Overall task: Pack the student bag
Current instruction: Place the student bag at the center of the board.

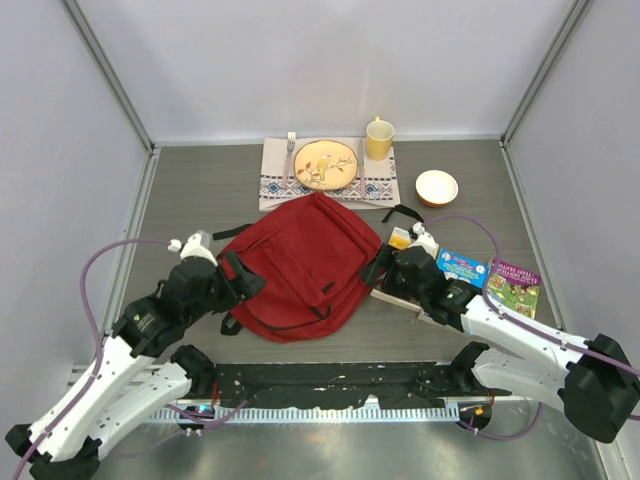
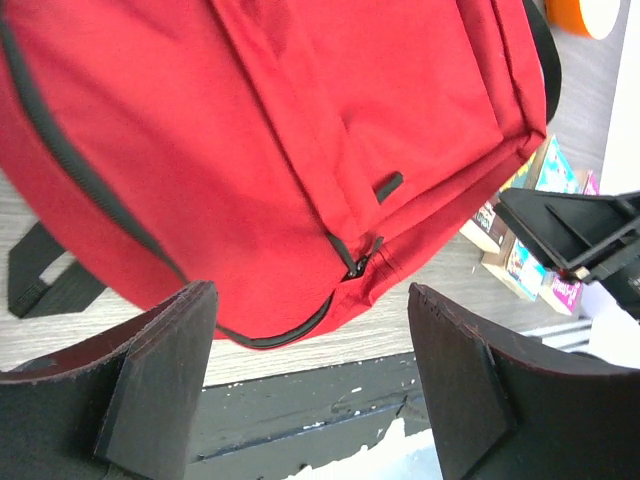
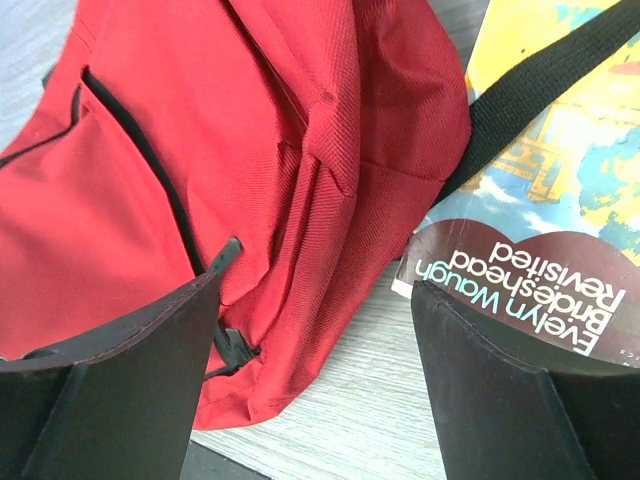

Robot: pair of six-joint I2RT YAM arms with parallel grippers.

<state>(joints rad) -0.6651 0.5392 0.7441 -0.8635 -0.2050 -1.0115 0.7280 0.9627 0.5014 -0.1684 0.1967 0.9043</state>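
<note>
- The student bag (image 1: 305, 265), a large red backpack of woven fabric, lies flat in the middle of the grey wood-grain table (image 1: 200, 190), between the two arms.
- The left gripper (image 2: 310, 300) is at the bag's left edge. Its dark, wedge-shaped fingers (image 2: 160, 370) are spread wide and hold nothing. Beyond them a black zipper (image 2: 355, 255) curves along a red seam.
- The right gripper (image 3: 315, 290) is at the bag's right side, its fingers likewise spread and empty, near creased red cloth.
- A glossy paperback (image 3: 540, 290) printed "Evelyn Waugh, Brideshead Revisited" lies just beside the bag, with a flat black strap (image 3: 540, 90) crossing its cover.
- Behind the bag lies a patterned placemat (image 1: 375, 188) with a round plate (image 1: 326, 164), a fork (image 1: 291, 150) and a yellow mug (image 1: 379, 138). A small round bowl (image 1: 437, 186) sits to the right.
</note>
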